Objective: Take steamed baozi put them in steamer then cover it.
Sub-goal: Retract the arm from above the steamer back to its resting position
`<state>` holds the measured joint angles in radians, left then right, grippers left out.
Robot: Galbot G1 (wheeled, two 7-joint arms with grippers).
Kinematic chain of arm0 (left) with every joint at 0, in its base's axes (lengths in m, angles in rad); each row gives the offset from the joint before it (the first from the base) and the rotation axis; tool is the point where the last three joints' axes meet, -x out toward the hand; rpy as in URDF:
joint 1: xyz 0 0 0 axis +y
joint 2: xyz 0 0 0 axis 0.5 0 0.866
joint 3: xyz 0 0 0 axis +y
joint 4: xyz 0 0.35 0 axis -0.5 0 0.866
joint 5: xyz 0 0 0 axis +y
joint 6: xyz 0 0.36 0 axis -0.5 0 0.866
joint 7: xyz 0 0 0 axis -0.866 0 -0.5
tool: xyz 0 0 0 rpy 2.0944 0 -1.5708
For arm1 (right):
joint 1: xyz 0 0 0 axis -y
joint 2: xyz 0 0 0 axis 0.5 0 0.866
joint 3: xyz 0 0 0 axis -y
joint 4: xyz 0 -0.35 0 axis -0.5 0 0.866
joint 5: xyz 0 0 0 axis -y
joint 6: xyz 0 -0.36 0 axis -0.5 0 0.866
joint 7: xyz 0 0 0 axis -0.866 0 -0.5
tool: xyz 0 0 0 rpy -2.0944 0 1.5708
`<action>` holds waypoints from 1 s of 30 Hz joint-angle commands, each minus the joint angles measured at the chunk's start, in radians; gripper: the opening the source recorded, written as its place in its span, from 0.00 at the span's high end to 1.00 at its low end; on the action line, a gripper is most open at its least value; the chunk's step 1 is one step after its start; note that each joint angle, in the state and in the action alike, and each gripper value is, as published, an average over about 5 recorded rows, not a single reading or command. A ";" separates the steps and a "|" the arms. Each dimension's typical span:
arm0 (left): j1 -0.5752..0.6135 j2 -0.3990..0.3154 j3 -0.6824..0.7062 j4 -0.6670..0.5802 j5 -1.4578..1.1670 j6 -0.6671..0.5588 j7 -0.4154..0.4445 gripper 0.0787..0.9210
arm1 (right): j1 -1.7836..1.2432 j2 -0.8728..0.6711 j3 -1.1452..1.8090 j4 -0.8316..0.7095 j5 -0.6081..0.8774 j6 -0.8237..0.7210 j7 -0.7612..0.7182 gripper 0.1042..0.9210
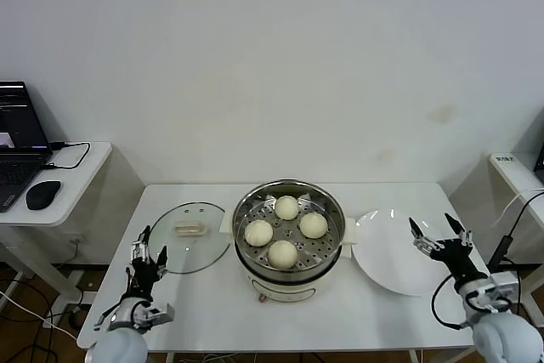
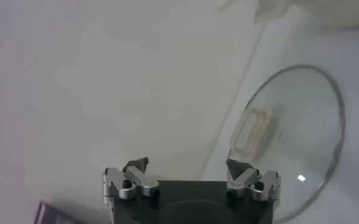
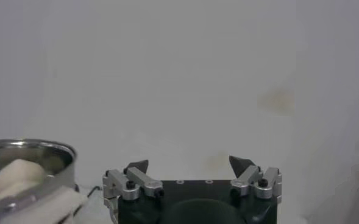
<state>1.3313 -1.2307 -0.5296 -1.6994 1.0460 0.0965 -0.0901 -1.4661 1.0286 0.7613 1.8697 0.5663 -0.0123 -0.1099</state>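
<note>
cover (image 1: 189,248) lies just beside spread left gripper (image 1: 147,252); right gripper (image 1: 440,235) spread over plate (image 1: 393,254)

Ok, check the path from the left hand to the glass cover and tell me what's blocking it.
Nothing visible blocks it. The left hand, open and empty, hovers by the near-left edge of the cover, which lies flat on the table left of the steamer, handle up. All four baozi already sit in the tray.
</note>
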 commanded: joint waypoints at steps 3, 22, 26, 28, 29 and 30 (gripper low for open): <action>-0.174 0.069 0.144 0.193 0.126 0.055 -0.020 0.12 | -0.080 0.051 0.063 0.012 -0.008 0.026 0.008 0.12; -0.278 0.019 0.207 0.307 0.104 0.072 -0.020 0.12 | -0.111 0.078 0.095 0.016 -0.028 0.037 0.008 0.12; -0.308 0.015 0.216 0.363 0.136 0.070 -0.040 0.12 | -0.118 0.084 0.101 0.019 -0.031 0.039 0.007 0.12; -0.324 0.013 0.219 0.388 0.144 0.070 -0.048 0.12 | -0.120 0.087 0.104 0.019 -0.031 0.040 0.006 0.12; -0.333 0.011 0.220 0.399 0.145 0.069 -0.049 0.12 | -0.121 0.088 0.106 0.019 -0.032 0.040 0.005 0.12; -0.340 0.009 0.220 0.409 0.147 0.068 -0.049 0.12 | -0.122 0.089 0.106 0.019 -0.032 0.040 0.005 0.12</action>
<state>1.0555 -1.2198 -0.3252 -1.3938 1.1579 0.1610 -0.1244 -1.5801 1.1115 0.8610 1.8882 0.5354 0.0250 -0.1034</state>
